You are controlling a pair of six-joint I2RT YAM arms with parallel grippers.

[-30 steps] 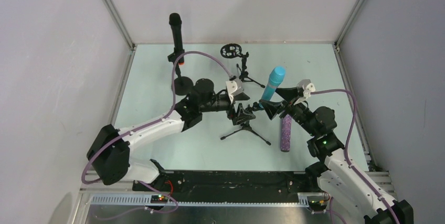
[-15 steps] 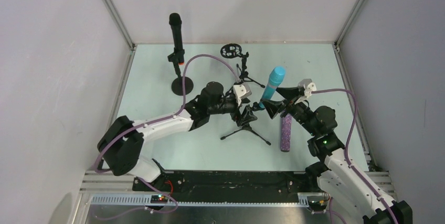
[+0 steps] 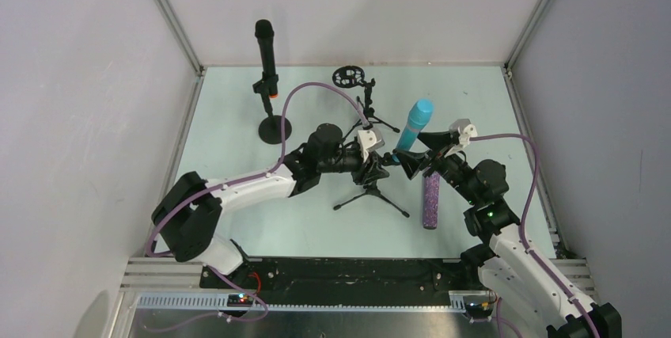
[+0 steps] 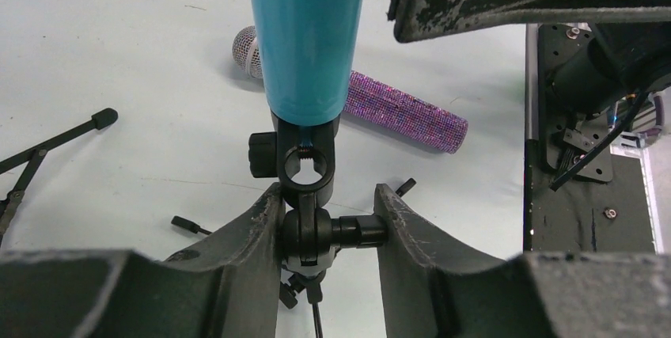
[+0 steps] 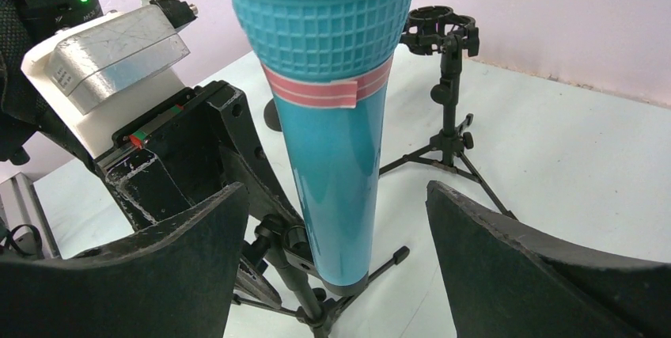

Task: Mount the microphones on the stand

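Fingers [image 4: 252, 235] of left gripper [image 4: 326, 231]: clenched on swivel joint [image 4: 305, 231] of tripod stand [image 3: 370, 195], mid-worktop; likely to steady it.

At right gripper [image 5: 334, 187]: released, spread either side of blue microphone [image 5: 336, 156], no contact seen; apparently guarding it, seated tilted in the clip.

Found purple microphone [image 3: 430, 202] flat toward right edge, unmounted. Noted black microphone [image 3: 265, 49] upright on round-base stand [image 3: 274, 128], far left corner.

Read no brand or writing; only pink tape band [image 5: 324, 91] under blue grille.
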